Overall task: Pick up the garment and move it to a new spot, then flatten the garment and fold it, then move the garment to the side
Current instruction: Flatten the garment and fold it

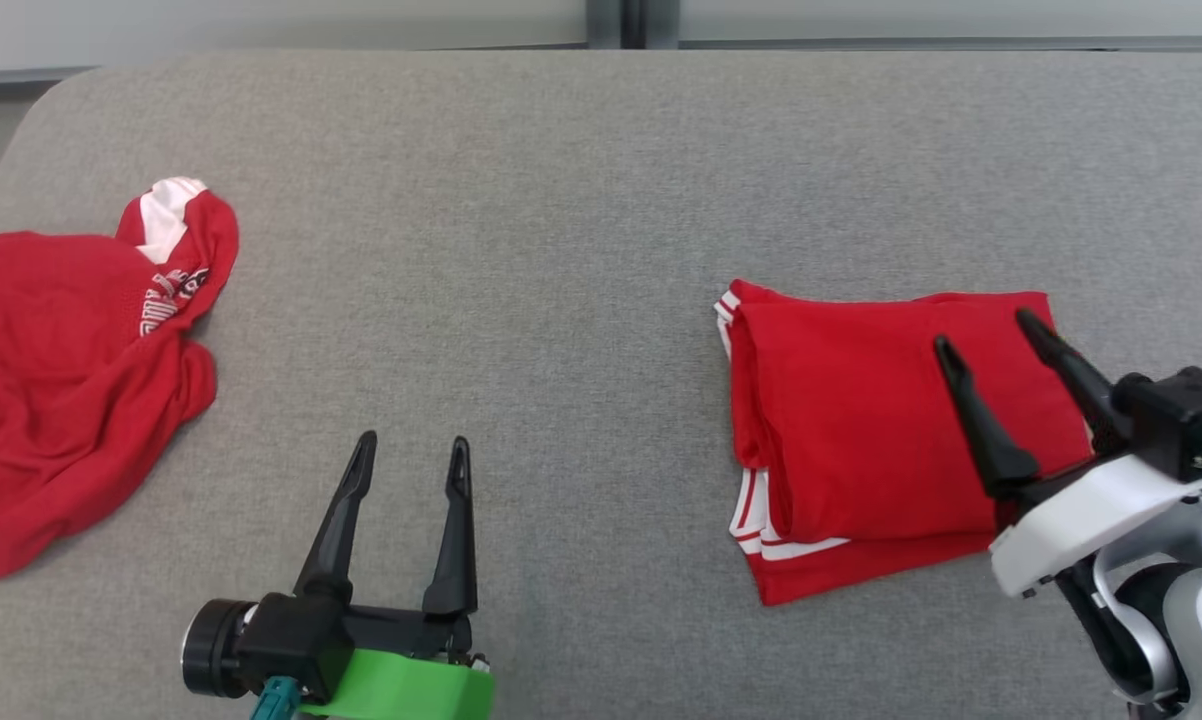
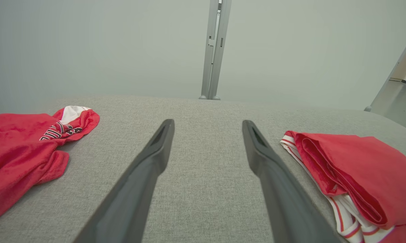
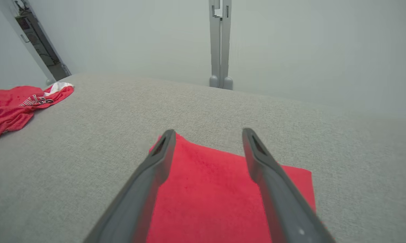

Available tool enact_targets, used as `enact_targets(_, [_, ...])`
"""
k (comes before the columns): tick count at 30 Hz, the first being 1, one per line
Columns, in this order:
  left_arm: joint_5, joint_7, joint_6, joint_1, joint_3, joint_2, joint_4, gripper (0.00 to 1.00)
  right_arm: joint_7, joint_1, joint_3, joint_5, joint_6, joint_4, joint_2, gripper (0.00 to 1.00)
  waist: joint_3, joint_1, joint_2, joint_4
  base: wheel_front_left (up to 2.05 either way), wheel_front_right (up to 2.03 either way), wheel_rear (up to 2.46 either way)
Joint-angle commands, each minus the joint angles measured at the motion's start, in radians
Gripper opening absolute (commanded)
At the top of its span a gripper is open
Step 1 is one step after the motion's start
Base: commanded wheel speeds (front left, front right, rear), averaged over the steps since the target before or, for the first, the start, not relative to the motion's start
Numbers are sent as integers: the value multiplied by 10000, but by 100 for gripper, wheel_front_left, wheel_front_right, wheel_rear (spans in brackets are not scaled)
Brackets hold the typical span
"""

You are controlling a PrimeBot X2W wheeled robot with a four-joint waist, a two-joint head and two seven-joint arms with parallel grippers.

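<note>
Left tool (image 1: 412, 440) spread wide over grey surface (image 1: 581, 250), right tool (image 1: 986, 330) spread wide over folded red garment (image 1: 861, 420), both empty

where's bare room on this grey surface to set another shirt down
The widest bare stretch of the grey surface runs down the middle, between the crumpled red garment on the left and the folded red garment on the right. Crowded: the near middle, where the open left gripper sits, and the right side under the right gripper.
</note>
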Motion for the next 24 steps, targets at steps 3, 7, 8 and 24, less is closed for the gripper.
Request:
enact_targets(3, [-132, -1, 105, 110, 161, 14, -33, 100, -813, 17, -333, -310, -12, 531, -23, 100, -375, 0, 0, -437, 0, 0, 0])
enact_targets(7, [-222, -1, 168, 315, 369, 14, 28, 100, -1834, 134, -383, -651, -12, 1385, 257, 100, -842, 0, 0, -747, 0, 0, 0])
enact_targets(8, [-248, 0, 174, 383, 425, 14, 49, 100, -2139, 192, -407, -680, -12, 1607, 382, 100, -994, 0, 0, -823, 0, 0, 0])
enact_targets(24, [-420, 0, -100, 1384, 1138, 14, 217, 100, -4090, 877, -248, -914, -13, 2810, 934, 100, -2454, 0, 0, -1231, 0, 0, 0])
